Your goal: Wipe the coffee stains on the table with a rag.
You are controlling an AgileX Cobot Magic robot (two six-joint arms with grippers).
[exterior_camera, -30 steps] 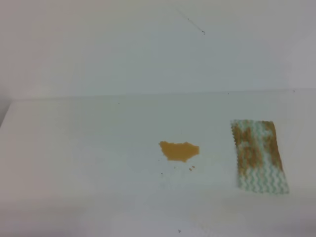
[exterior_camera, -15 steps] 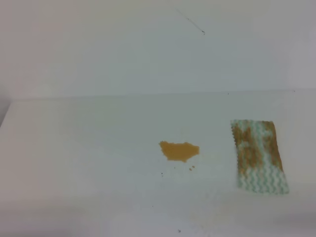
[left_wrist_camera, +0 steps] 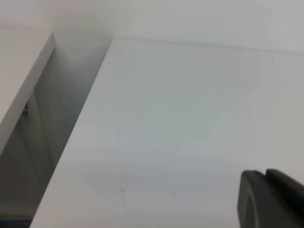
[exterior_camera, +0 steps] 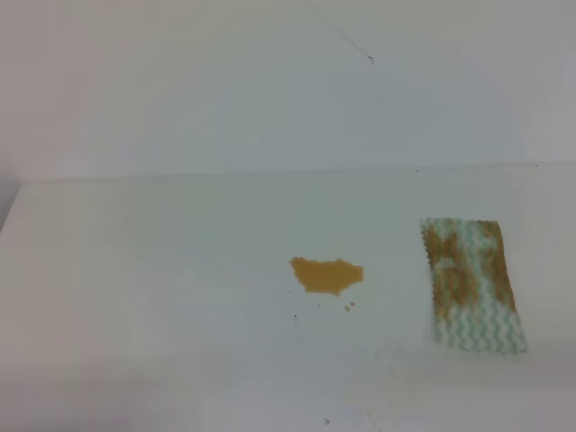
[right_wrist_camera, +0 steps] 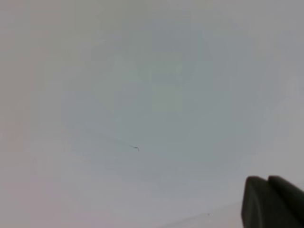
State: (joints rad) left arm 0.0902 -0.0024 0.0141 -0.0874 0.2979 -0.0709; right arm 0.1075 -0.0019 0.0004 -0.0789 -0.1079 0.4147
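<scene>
Fingers [left_wrist_camera: 270,199] above bare table [exterior_camera: 162,297]; rag [exterior_camera: 472,283] near right edge.

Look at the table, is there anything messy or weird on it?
Yes. An orange-brown coffee stain sits mid-table, with tiny droplets just below it. To its right lies the rag, apart from the spill, already blotched brown. Nothing has wiped it yet.
</scene>
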